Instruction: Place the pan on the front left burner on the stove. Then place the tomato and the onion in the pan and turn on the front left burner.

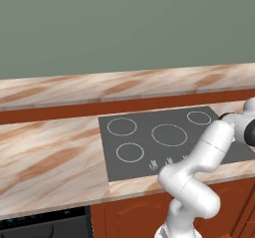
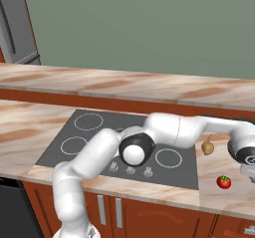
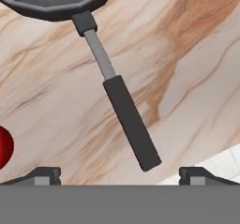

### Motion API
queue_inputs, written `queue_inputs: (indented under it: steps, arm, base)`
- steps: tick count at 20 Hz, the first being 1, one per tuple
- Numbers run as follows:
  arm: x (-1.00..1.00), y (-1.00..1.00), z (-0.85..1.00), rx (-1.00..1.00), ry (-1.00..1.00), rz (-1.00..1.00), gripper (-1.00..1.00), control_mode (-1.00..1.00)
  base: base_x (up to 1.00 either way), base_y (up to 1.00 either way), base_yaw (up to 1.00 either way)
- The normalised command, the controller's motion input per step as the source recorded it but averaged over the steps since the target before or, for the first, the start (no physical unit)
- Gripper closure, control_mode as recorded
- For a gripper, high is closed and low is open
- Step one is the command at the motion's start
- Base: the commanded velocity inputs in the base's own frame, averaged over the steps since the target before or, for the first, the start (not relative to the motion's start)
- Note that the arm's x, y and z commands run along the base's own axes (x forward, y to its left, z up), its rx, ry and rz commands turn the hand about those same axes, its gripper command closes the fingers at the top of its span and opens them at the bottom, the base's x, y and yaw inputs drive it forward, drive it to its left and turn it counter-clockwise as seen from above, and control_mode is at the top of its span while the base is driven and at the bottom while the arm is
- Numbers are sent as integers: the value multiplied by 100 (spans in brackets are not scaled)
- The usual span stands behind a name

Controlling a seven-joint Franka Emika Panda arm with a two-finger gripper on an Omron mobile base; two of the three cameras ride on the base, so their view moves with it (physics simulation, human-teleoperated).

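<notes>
Your stove sits set into the tabletop, front left burner bare. Right of the stove on the tabletop: onion just off its edge, tomato nearer the front. In the hand view, the pan lies on the tabletop, handle pointing toward the gripper, tomato to its left.

You have two base cameras behind the arm, left and right, both looking forward and down at the stove. Your hand camera looks closely down at the counter.
</notes>
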Motion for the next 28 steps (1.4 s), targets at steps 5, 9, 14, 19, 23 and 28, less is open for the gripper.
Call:
queue_inputs:
  steps: [5, 9, 14, 19, 23, 28]
  arm:
    - [3, -17, -23, -8, 0, 3, -100, -100]
    - [3, -15, -25, -2, 0, 3, -100, -100]
    - [9, -14, -26, 0, 0, 3, -100, -100]
    - [10, -13, -26, 0, 0, 3, -100, -100]
    - [6, -8, -26, 0, 0, 4, -100, -100]
    - [5, -1, -23, 0, 1, 2, 100, -100]
  base:
    - [0, 0, 0]
    - [0, 0, 0]
    - [0, 0, 0]
    - [0, 0, 0]
    - [0, 0, 0]
    - [0, 0, 0]
